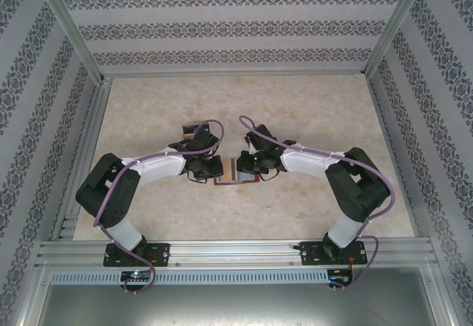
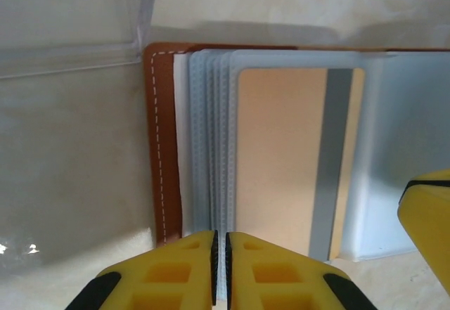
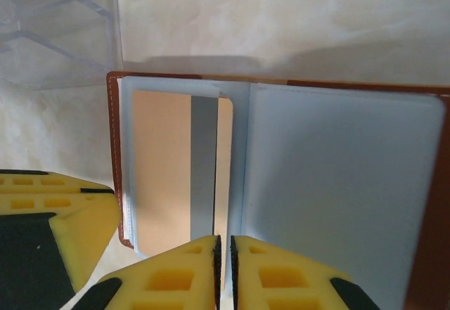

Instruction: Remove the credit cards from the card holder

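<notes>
The card holder [image 1: 235, 171], reddish-brown leather [image 2: 160, 141], lies spread open on the table between both arms, its bluish sleeves fanned out. A tan credit card [image 2: 281, 155] with a grey stripe sits in the top sleeve. My left gripper [image 2: 221, 268] is shut on the near edge of the fanned sleeves, on the left of the holder [image 1: 214, 167]. In the right wrist view, the right gripper [image 3: 225, 271] is shut on the near edge of the same card [image 3: 162, 169], beside the holder's central fold. A blank bluish sleeve [image 3: 337, 183] covers the other half.
A clear plastic box [image 2: 70, 22] stands just past the holder's corner, also in the right wrist view [image 3: 56, 29]. The other arm's yellow fingers [image 2: 429, 211] [image 3: 42, 233] crowd close on each side. Metal frame rails and patterned walls [image 1: 236, 30] enclose the marbled tabletop [image 1: 310, 111].
</notes>
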